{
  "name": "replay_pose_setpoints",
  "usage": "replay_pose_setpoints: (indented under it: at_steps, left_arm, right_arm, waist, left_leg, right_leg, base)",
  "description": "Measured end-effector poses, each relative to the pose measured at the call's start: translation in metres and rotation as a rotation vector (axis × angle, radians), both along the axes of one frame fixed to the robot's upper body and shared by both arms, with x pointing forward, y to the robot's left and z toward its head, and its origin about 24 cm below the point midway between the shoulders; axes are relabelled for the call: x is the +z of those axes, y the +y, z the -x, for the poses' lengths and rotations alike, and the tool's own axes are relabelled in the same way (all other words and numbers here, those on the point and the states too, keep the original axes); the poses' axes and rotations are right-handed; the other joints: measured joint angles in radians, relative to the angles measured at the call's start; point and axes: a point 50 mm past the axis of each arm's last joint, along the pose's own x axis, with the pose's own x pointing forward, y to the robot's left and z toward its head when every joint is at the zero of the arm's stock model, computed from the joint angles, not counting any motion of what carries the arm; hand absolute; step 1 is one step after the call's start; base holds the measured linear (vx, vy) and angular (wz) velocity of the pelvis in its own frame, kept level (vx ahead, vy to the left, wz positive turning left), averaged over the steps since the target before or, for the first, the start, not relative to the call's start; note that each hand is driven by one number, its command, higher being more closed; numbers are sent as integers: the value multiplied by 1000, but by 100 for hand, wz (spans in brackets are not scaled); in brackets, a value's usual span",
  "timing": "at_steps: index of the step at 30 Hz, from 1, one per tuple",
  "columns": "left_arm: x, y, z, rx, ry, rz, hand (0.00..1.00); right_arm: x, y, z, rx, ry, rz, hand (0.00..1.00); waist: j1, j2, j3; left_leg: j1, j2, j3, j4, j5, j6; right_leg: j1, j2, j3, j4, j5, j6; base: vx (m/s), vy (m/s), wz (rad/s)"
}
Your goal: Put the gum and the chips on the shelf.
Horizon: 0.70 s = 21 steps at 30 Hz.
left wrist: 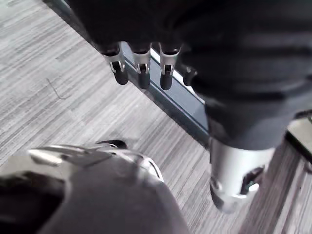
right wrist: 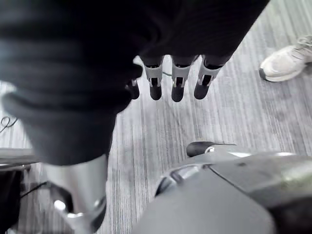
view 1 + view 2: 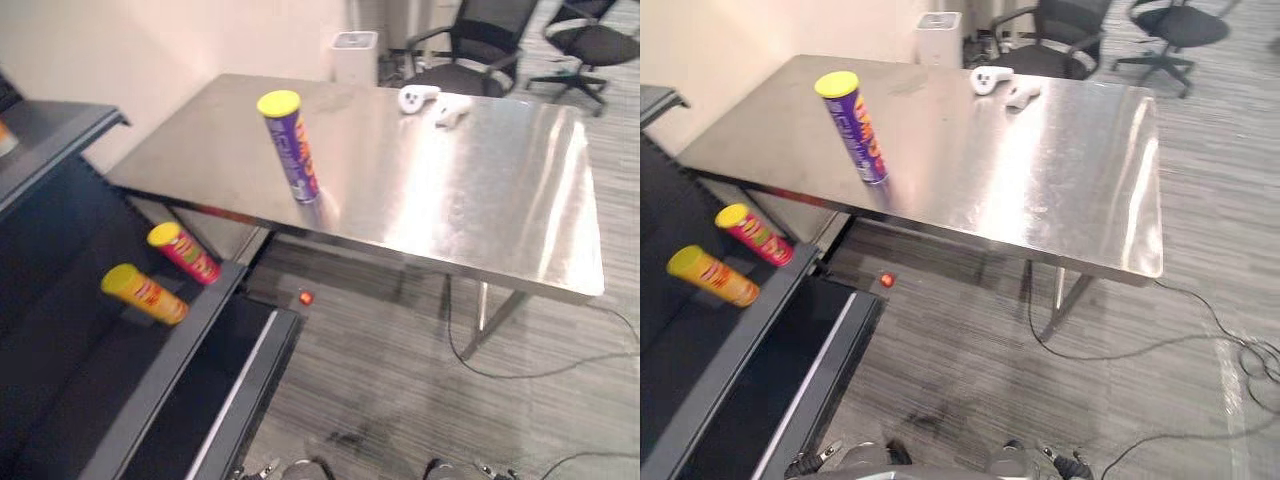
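Observation:
A tall purple chips can [image 3: 292, 145] with a yellow lid stands upright near the front left edge of the steel table [image 3: 470, 200]. Two more yellow-lidded tubes lie on the dark shelf [image 3: 70, 390] at the left: a red one [image 3: 186, 253] near the shelf's front lip and an orange-yellow one [image 3: 146, 294] just beside it, nearer to me. My left hand [image 1: 141, 73] hangs low over the floor beside the shelf's base, fingers straight and holding nothing. My right hand [image 2: 175, 83] hangs the same way over the grey floor, also with nothing in it. Both hands are far from the can.
Two white controllers [image 3: 432, 102] lie at the table's far edge. Office chairs [image 3: 480, 50] and a white bin [image 3: 355, 52] stand behind the table. A small red object [image 3: 306, 297] is on the floor under the table. A person's shoe [image 2: 285, 63] stands near my right side.

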Motion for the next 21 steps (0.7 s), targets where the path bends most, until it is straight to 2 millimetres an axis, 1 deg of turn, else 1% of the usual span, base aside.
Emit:
replay_pose_setpoints:
  at_steps: [1,2,3,4,7,9,11,13,14,17,19,21]
  left_arm:
    - [1,3,-2,-7,-9,-9,0]
    - [4,9,-8,-20,-36,-29,0]
    - [5,13,-10,-22,-43,-41,0]
    - [6,14,-10,-22,-43,-44,0]
    - [5,13,-6,-21,-32,-39,0]
    - [2,4,-5,-27,-23,-15,0]
    - [1,1,-2,-27,-14,-6,0]
    - [1,0,-2,-37,-10,-2,0]
    - [1,-1,-1,-38,-8,-1,0]
    - [1,0,-1,-47,-7,-2,0]
    - [1,1,0,-47,-5,-4,0]
    - [1,4,3,-44,1,-9,0]
  right_arm:
    - [-1,2,1,3,4,-4,0]
    - [-2,5,3,10,9,-17,0]
    - [-2,7,3,9,9,-24,0]
    - [-2,8,4,8,8,-26,0]
    - [-2,9,0,9,-10,-33,0]
    - [1,-1,-1,-14,-27,-13,0]
    - [1,-2,2,-21,-23,-11,0]
    - [0,-3,7,-43,-15,-15,0]
    - [0,-4,9,-53,-13,-16,0]
    - [0,-8,14,-170,-33,-31,0]
    - [0,-11,18,-276,-54,-43,0]
    - [2,-19,24,-439,-88,-51,0]
  waist:
    - [-1,-13,3]
    - [-1,-42,7]
    - [0,-55,15]
    - [0,-60,14]
    - [6,-57,14]
    - [5,-19,13]
    - [2,-11,9]
    - [0,-7,6]
    - [0,-12,4]
    - [1,-17,-3]
    - [2,-22,-8]
    - [4,-25,-25]
  left_leg:
    - [0,-14,-22,-12,0,-1]
    - [-12,-32,-23,-17,-1,-1]
    - [-16,-46,-20,-20,-1,0]
    - [-15,-52,-19,-23,-1,0]
    - [19,-69,-17,-55,-1,0]
    - [58,-71,-17,-123,0,1]
    - [77,-70,-17,-148,6,2]
    - [99,-69,-16,-162,8,1]
    - [101,-69,-16,-168,11,1]
    - [107,-76,-17,-187,20,4]
    - [114,-82,-17,-202,25,6]
    - [113,-88,-18,-209,26,6]
  right_leg:
    - [0,-4,10,-19,4,5]
    - [-1,-14,21,-51,28,10]
    - [0,-24,24,-65,44,14]
    - [0,-29,25,-68,47,14]
    - [8,-36,38,-63,54,16]
    - [7,-22,48,-64,57,22]
    - [11,-16,52,-64,59,24]
    - [26,-12,52,-67,59,25]
    - [25,-11,52,-67,59,25]
    - [24,-14,52,-68,59,25]
    - [25,-17,51,-69,59,25]
    - [25,-20,49,-76,60,26]
  base:
    - [130,118,-36]
    - [88,117,-5]
    - [39,131,-1]
    - [11,116,0]
    - [3,57,-8]
    - [-15,19,-18]
    - [-7,-6,-12]
    - [0,-13,-5]
    - [0,0,0]
    - [0,0,0]
    - [0,0,0]
    - [16,13,1]
